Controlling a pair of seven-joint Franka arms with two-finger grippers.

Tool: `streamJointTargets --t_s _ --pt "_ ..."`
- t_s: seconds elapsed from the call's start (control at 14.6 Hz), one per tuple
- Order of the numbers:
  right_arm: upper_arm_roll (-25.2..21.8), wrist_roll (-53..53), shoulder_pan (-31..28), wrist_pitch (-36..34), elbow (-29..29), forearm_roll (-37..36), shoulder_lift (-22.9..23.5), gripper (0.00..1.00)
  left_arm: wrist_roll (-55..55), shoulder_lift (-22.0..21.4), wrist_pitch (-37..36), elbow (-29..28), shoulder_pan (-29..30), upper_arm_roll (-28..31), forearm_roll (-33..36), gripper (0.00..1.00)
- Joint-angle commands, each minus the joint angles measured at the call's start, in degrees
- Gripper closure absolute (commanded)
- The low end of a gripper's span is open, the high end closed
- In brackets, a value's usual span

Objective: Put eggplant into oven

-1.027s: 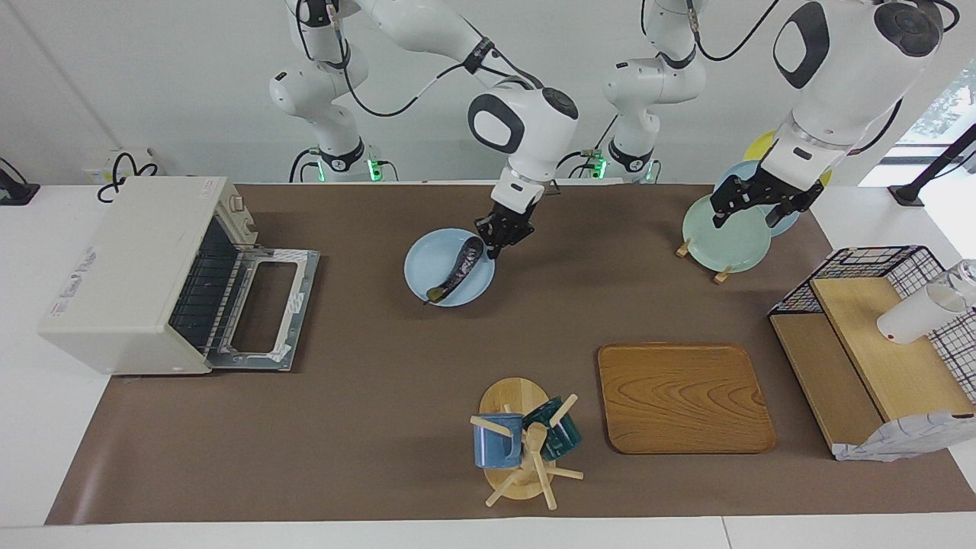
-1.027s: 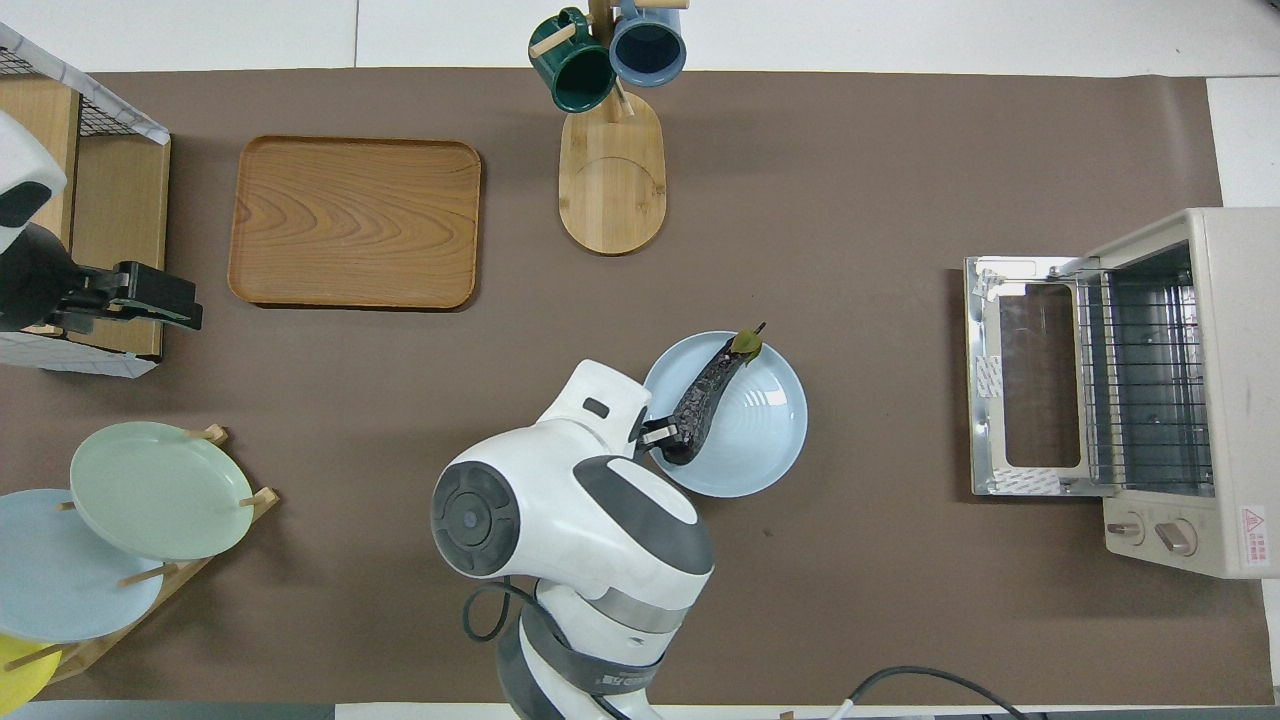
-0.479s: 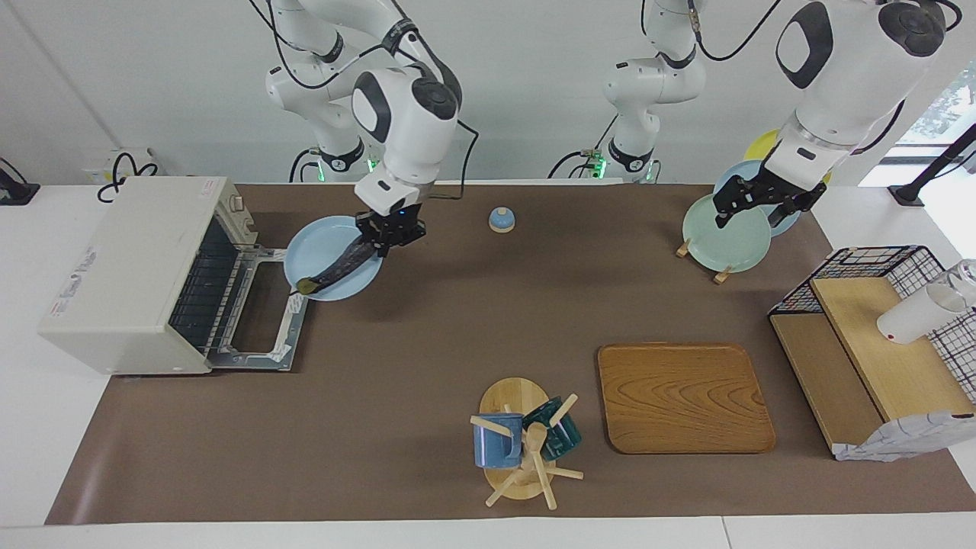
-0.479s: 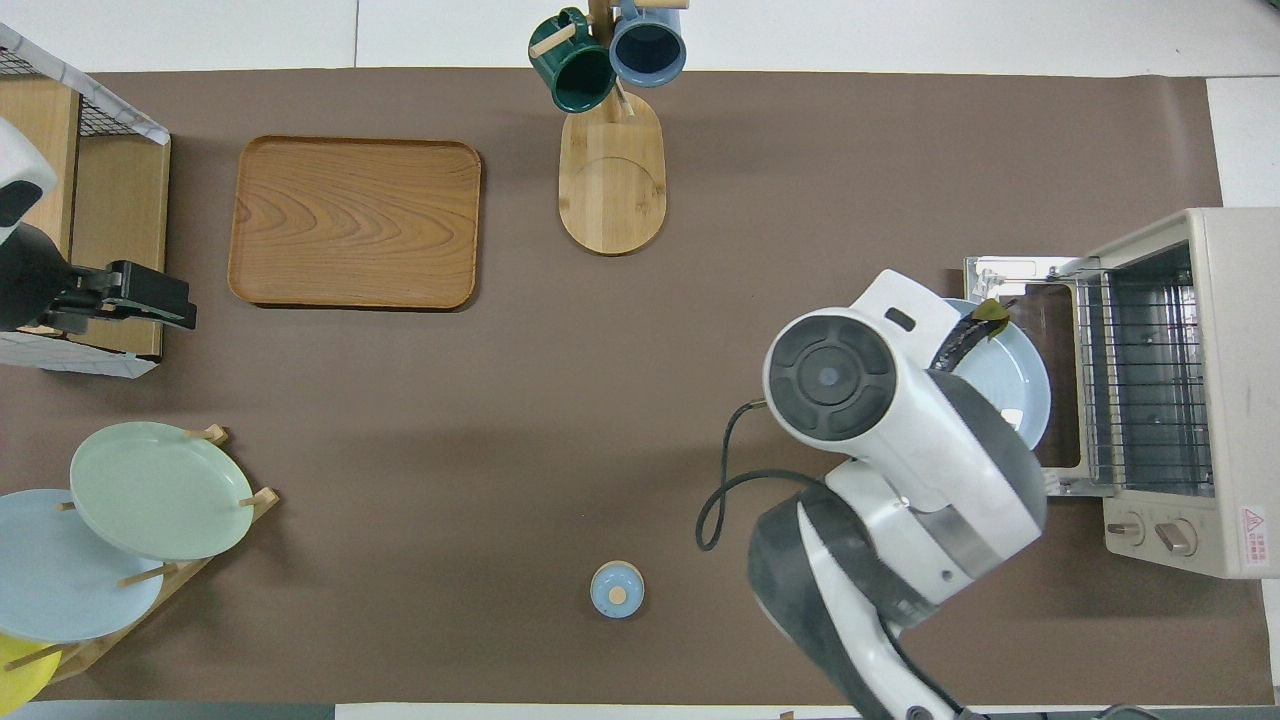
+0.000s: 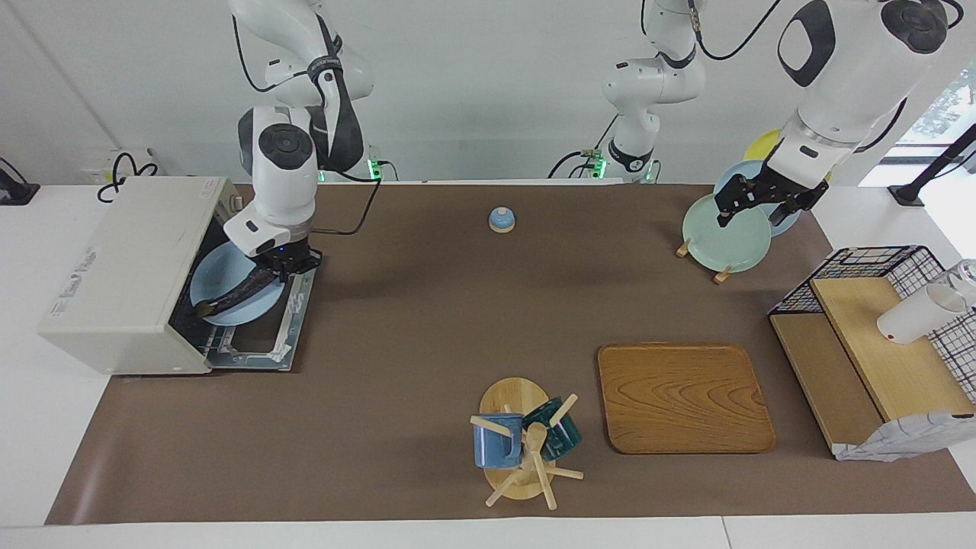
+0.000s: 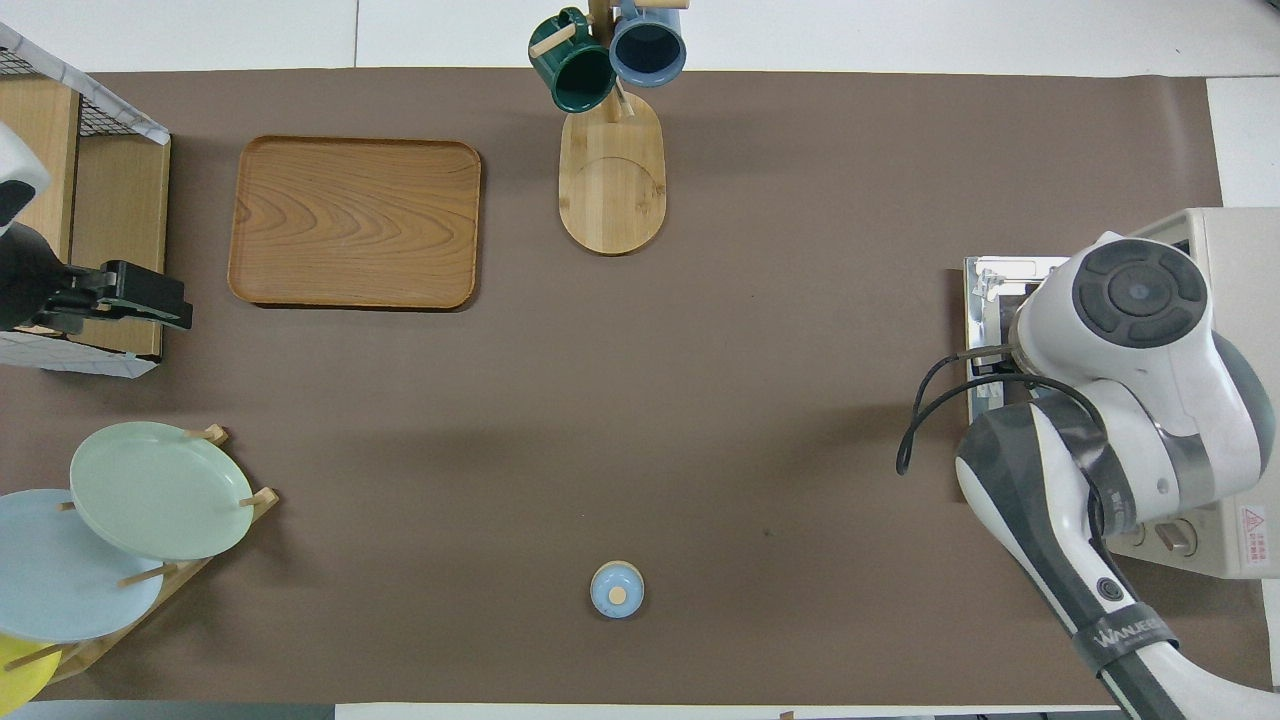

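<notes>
Holding the plate (image 5: 229, 293) with the eggplant (image 5: 236, 293) at the oven (image 5: 122, 274) mouth

Bright even light, soft shadows, sharp focus, daylight glare at window

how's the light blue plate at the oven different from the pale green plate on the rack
The light blue plate is carried flat by the right gripper, partly inside the open oven; the pale green plate stands tilted on its wooden rack at the left arm's end of the table. The blue one bears the eggplant; the green one is bare. Both are round and similar in size.
</notes>
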Motion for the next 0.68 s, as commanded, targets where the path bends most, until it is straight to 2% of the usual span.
streamJointTargets --t_s 0.0,0.62 --pt "0.8 -8.8 -5.6 5.3 -4.8 -0.2 -2.8 1.0 -0.1 -1.1 0.7 -1.0 0.6 -0.5 0.5 0.0" --pt "0.9 -9.3 -7.1 6.8 -5.9 0.1 -2.9 1.0 -0.1 -1.1 0.7 -1.0 0.7 -0.5 0.5 0.0"
